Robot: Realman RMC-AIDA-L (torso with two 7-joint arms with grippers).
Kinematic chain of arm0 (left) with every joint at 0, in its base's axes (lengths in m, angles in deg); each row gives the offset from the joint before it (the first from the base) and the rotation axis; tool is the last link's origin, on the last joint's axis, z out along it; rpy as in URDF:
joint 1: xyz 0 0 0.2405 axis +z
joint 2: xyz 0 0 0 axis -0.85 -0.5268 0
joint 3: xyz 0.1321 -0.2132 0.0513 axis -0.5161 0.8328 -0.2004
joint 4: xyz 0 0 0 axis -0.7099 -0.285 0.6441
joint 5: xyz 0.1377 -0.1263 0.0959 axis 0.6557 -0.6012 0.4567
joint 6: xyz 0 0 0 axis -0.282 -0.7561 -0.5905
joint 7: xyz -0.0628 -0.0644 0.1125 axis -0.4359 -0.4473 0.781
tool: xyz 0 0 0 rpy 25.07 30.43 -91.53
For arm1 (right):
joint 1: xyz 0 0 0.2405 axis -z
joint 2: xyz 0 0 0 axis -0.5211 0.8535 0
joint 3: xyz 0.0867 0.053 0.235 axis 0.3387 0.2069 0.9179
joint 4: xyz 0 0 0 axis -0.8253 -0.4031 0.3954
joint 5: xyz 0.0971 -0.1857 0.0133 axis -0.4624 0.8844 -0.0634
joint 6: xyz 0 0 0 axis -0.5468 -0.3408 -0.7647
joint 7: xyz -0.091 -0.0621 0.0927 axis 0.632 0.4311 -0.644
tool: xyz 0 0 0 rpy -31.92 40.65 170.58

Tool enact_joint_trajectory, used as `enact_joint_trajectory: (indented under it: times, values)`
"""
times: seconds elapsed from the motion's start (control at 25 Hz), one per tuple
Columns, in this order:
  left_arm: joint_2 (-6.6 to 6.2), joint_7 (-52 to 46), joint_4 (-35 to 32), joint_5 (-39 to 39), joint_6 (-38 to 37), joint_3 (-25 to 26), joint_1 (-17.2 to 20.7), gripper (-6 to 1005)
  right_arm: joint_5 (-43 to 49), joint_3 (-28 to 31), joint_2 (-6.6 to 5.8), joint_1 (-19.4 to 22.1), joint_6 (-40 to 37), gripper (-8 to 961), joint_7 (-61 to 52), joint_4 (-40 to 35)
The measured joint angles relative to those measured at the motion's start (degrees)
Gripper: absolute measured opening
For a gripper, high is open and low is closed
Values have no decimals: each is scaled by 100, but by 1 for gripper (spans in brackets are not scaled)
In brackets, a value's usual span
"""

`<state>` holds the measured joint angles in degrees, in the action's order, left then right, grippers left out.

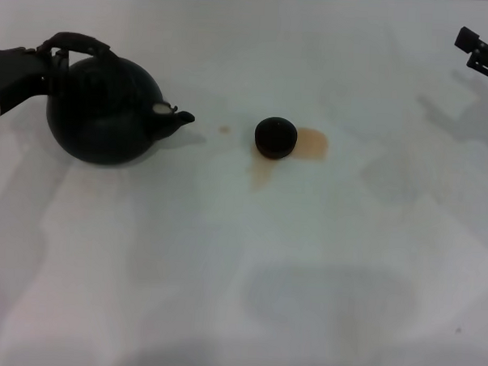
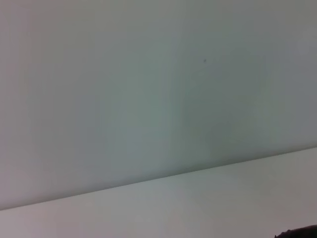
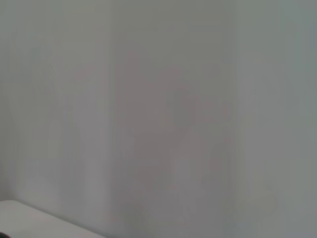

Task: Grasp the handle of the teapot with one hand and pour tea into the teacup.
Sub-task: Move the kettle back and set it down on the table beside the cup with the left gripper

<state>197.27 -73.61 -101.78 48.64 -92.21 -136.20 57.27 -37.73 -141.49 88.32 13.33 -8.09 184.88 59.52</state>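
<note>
I see my left gripper (image 1: 40,61) at the dark arched hoop handle (image 1: 78,44) of the big round matte-black teapot (image 1: 105,112) standing on the white worktop (image 1: 305,267); its fingers' state I cannot tell. The spout faces the tiny squat black teacup (image 1: 276,137), well apart, amber tea stains (image 1: 313,143) beside it. My right gripper (image 1: 483,56) is parked at the far right, its fingers open.

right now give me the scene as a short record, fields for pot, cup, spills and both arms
teapot: upright on the table's left, spout toward the cup
handle: left gripper at its left end
teacup: mid-table, apart from the spout
tea: amber stains beside and before the cup
right gripper: far right edge, away from both
table: white
</note>
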Motion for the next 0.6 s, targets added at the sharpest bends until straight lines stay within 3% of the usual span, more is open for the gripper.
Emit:
enact_joint_trajectory:
  times: [0.12,0.44,0.6]
  values:
    - [1,8,-11,-2,0,2,2,92,0,0,0,8,6,854,0,0]
    - [19,-6,-174,-13,46,63,154,416,0,0,15,9,46,854,-7,0]
    - [25,32,-419,-13,122,14,406,507,0,4,17,12,61,854,-9,0]
